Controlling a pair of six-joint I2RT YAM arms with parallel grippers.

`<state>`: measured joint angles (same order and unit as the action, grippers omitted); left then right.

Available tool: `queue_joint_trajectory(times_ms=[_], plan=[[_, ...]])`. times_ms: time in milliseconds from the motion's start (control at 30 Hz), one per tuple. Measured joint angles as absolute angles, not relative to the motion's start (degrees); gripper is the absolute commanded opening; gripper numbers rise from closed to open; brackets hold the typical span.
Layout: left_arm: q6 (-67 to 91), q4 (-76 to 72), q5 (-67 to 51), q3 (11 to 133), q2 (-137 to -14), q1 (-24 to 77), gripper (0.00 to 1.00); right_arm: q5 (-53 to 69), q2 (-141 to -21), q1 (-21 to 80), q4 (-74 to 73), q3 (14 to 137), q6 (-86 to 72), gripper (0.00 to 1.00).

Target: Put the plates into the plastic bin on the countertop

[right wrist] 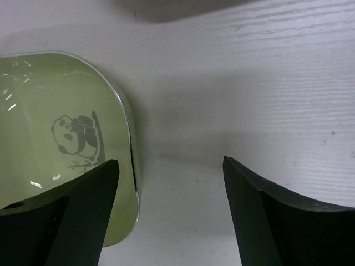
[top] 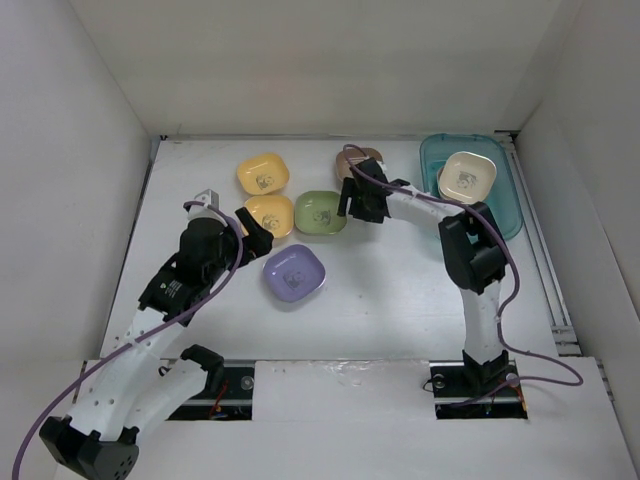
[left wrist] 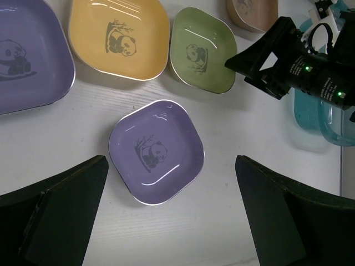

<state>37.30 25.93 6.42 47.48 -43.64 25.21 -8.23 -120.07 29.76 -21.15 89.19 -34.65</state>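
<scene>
Nearest us in the right wrist view, the right gripper [right wrist: 169,163] hangs with its dark fingers spread wide and empty. The rim of the green plate [right wrist: 50,111] lies between them, toward 9 o'clock, on the white countertop [right wrist: 249,66].

From above, that plate sits mid-table. The plastic bin [top: 432,160] lies off toward its 2 to 3 o'clock by the right wall, with beige plates [top: 467,175] already inside. We judge the step in hand to be picking up the green one. To do it well, we would:

- set one finger inside the rim and the other outside, low enough to catch the lip;
- close firmly and lift level;
- swing toward the bin, staying clear of the brown plate [top: 360,157] at 1 o'clock.

The left gripper [left wrist: 171,160] is likewise released and holds nothing. It hovers over the lavender plate [left wrist: 156,152], which lies centred beyond its fingers, at 7 o'clock from the green plate. We would keep that arm out of the right arm's path. Two yellow plates [top: 263,174] wait at 9 and 10 o'clock.

We read no brand or lettering anywhere. Each dish shows only a panda with bamboo [left wrist: 150,154] at its centre.
</scene>
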Motion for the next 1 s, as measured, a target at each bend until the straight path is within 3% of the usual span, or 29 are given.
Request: queue_joint_trajectory(times_ms=[200,367,400,500,800,1000], plan=[[37.3,25.9,6.4,47.5,-43.6,25.2,1.00,-7.8,-120.9,30.2,-21.8,89.5,-33.8,0.42],[37.3,25.9,6.3,47.5,-43.2,25.2,1.00,-8.1,-120.9,30.1,-22.0,88.9,-33.1,0.30],[37.3,25.9,6.2,47.5,-43.2,25.2,1.00,-8.1,-120.9,30.0,-22.0,88.4,-32.9,0.19],[37.3,25.9,6.2,47.5,-43.2,25.2,1.00,-7.3,-119.7,29.5,-20.6,86.6,-33.3,0.00],[37.3,25.9,6.2,47.5,-43.2,25.2,1.00,-6.9,-107.6,27.7,-22.9,76.2,-32.3,0.00],[37.3,25.9,6.2,47.5,-43.2,25.2,1.00,-8.4,-93.7,19.7,-25.3,75.1,-31.5,0.00]])
